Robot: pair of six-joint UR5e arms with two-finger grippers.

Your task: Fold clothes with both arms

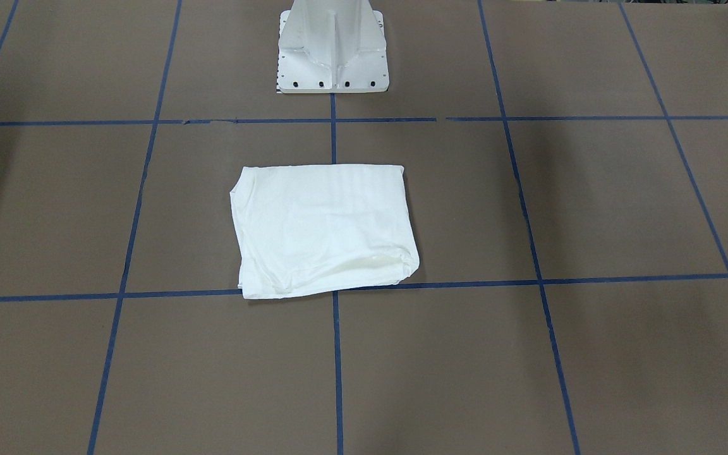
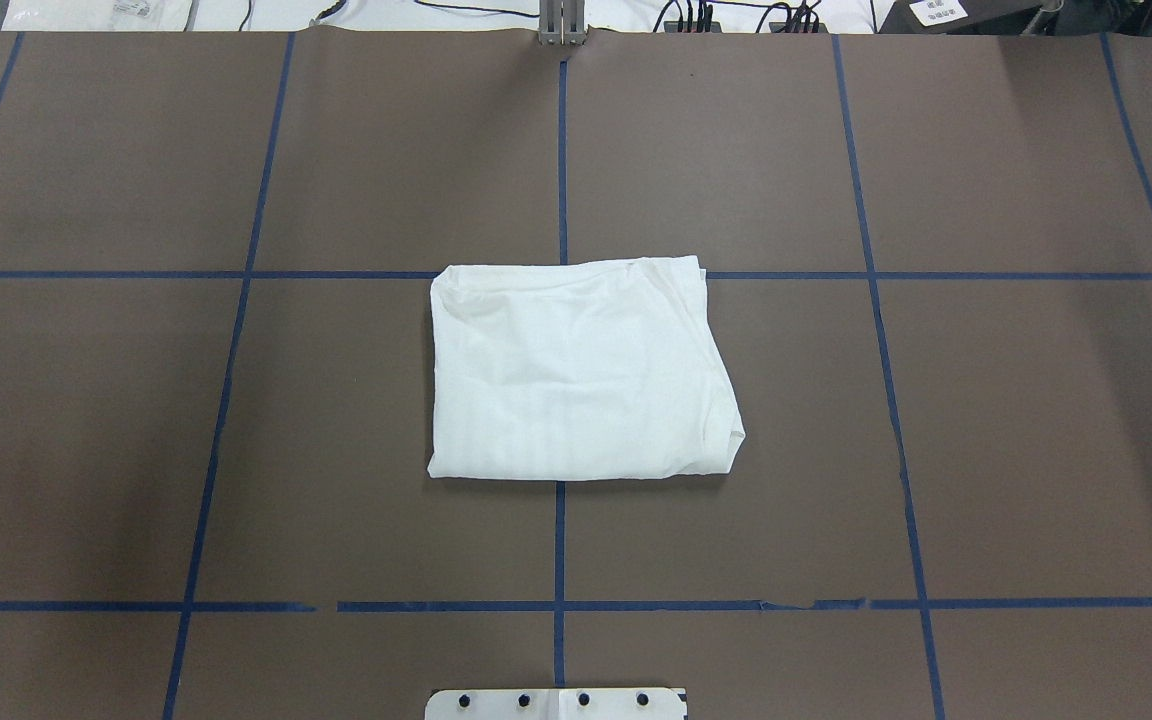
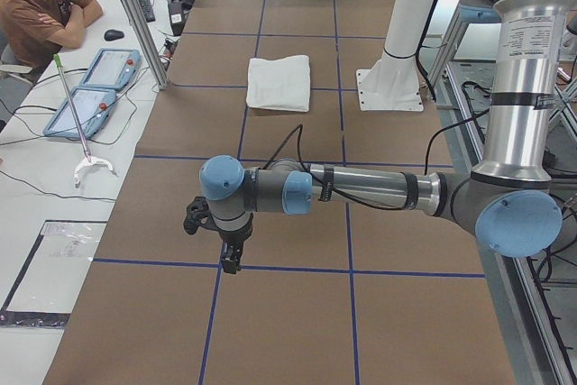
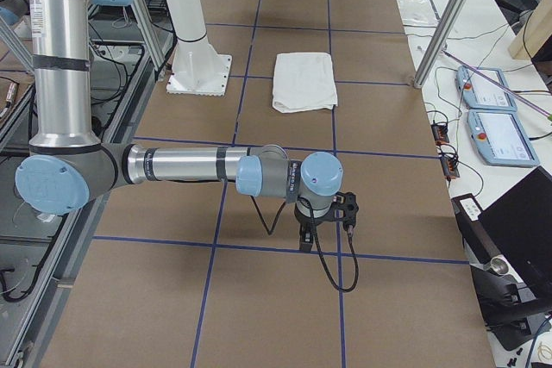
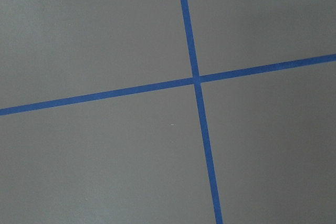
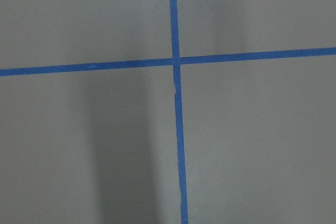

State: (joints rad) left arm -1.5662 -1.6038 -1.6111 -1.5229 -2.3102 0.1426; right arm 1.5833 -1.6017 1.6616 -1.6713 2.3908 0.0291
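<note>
The long grey-silver left arm (image 3: 361, 188) with light blue caps is reaching out flat over the left end of the wide brown desk (image 2: 1036, 450). Its black jaws are pointing down by a crossing of thin blue tape lines (image 5: 196, 80). They are showing only from the side, so I cannot tell if they are apart or together. Nothing is showing in them. The grey-silver right arm (image 4: 181, 165) is doing the same at the right end of the desk. Its black jaws are pointing down near another crossing of blue lines (image 6: 176, 60). I cannot tell how far they are open either.

The white cotton shirt (image 2: 576, 370) is lying folded into a neat, almost square pile in the middle of the desk, just out from the white metal stand (image 1: 332, 50). Its far edge is lying along one blue line. It is well apart from both jaws and is sitting between them. No black writing is showing on it.
</note>
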